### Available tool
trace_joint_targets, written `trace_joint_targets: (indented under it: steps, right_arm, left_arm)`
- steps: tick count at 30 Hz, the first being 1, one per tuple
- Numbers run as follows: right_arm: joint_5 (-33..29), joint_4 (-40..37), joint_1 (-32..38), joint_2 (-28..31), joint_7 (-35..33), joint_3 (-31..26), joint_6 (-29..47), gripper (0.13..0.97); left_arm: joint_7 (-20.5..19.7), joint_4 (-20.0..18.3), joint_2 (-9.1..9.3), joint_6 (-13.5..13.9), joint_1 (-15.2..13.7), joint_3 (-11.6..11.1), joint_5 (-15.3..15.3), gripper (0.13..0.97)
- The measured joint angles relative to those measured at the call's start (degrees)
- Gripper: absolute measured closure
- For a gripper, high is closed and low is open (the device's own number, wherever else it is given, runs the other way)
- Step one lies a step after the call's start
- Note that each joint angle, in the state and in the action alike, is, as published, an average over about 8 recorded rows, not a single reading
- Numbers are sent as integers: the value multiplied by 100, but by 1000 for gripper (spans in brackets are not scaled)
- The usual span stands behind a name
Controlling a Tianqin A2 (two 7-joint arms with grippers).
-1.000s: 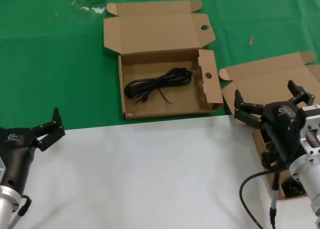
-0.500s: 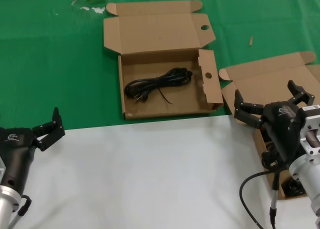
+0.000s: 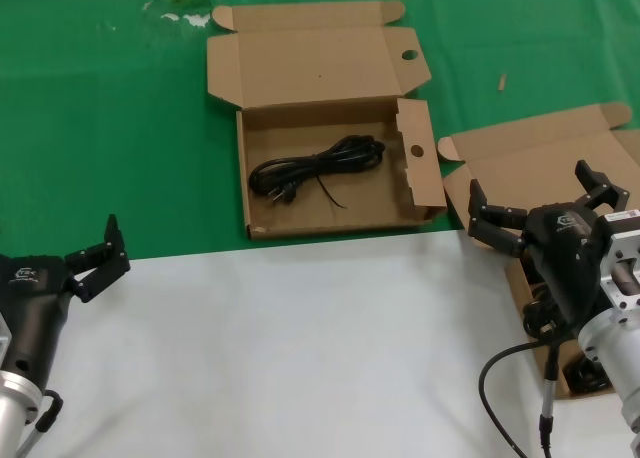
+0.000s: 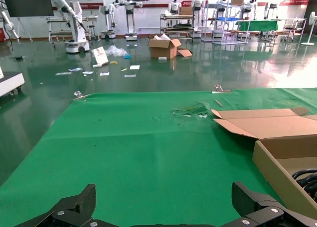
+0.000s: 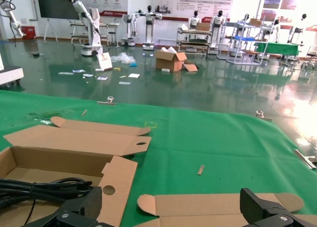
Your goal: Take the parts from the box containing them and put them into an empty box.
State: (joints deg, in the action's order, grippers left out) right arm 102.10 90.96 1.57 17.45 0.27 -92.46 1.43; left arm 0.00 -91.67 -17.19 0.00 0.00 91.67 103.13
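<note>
**Layout: two boxes, cables, both arms low**

Box w/ holes point(image 3: 330, 173) sits centre-far on the green cloth point(image 3: 100, 128), lid folded back behind it. One coiled cable point(image 3: 318, 166) lies in its tray, toward the middle. Second box point(image 3: 560, 168) is to the right, just beside the first, lid also behind; more cables point(image 3: 545, 313) in it, mostly hidden under the right arm. Right gripper point(image 3: 540, 203) hangs over that box, jaws spread. Left gripper point(image 3: 95, 258) is far left, near the front edge of the cloth, jaws spread, well apart from both boxes. White sheet point(image 3: 300, 358) lies before the cloth, nearest the robot.
</note>
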Motion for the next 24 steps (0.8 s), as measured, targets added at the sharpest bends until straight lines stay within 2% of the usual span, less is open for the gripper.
trace_joint_targets:
  steps: [24]
  right_arm:
    - [0,0,0,0,0,0,0,129]
  left_arm:
    - [0,0,0,0,0,0,0,132]
